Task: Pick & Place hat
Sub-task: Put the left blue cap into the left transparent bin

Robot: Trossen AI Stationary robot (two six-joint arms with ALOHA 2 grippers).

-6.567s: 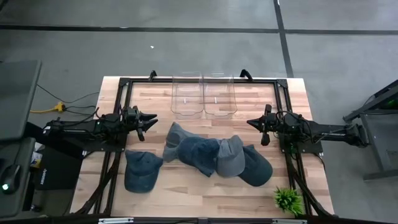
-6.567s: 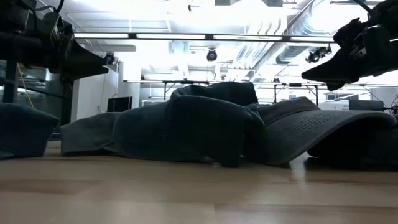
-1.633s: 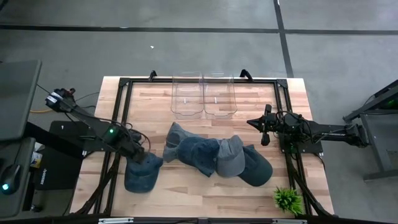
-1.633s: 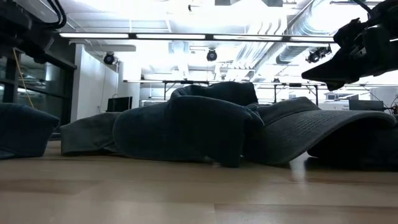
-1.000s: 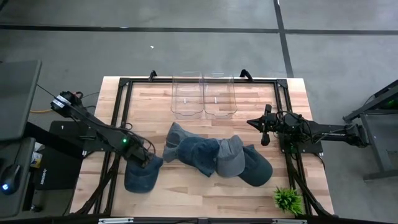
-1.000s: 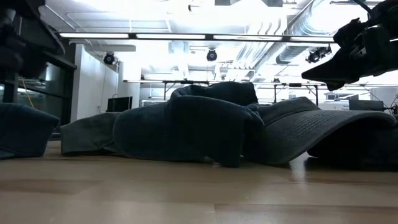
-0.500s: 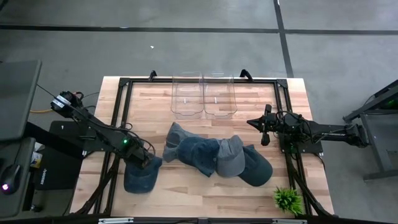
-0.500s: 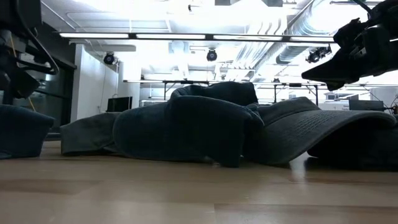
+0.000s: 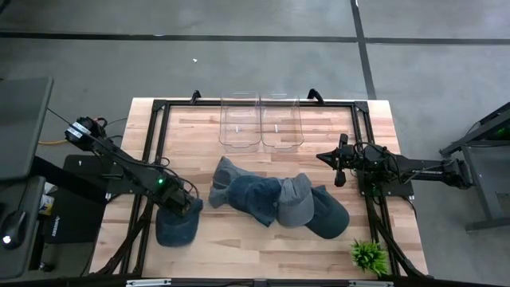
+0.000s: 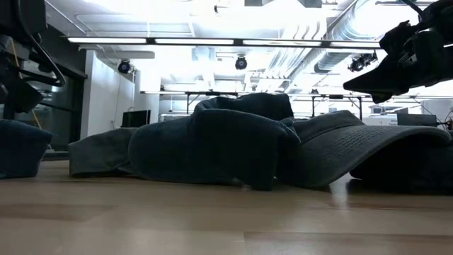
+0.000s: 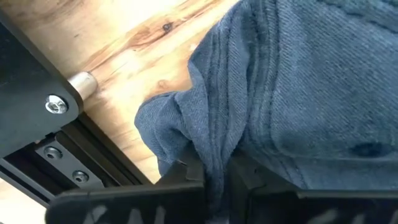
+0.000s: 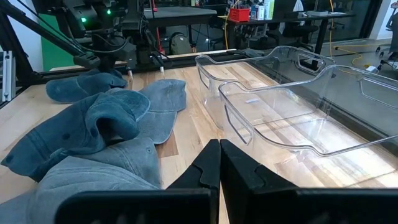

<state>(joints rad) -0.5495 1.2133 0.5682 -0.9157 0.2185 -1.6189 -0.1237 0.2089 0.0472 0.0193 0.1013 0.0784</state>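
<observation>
One lone blue cap (image 9: pixel 176 227) sits at the table's (image 9: pixel 239 247) near-left, its bunched edge pinched between the closed fingers of the left gripper (image 9: pixel 190 209), clear of the cap pile (image 9: pixel 279 199); right gripper (image 9: pixel 337 166) hovers shut beside the clear bins (image 9: pixel 261 123).

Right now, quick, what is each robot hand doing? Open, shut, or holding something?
Left gripper: shut on a fold of the blue hat lying apart from the pile.
Right gripper: shut, empty, waiting by the table's right side.
</observation>
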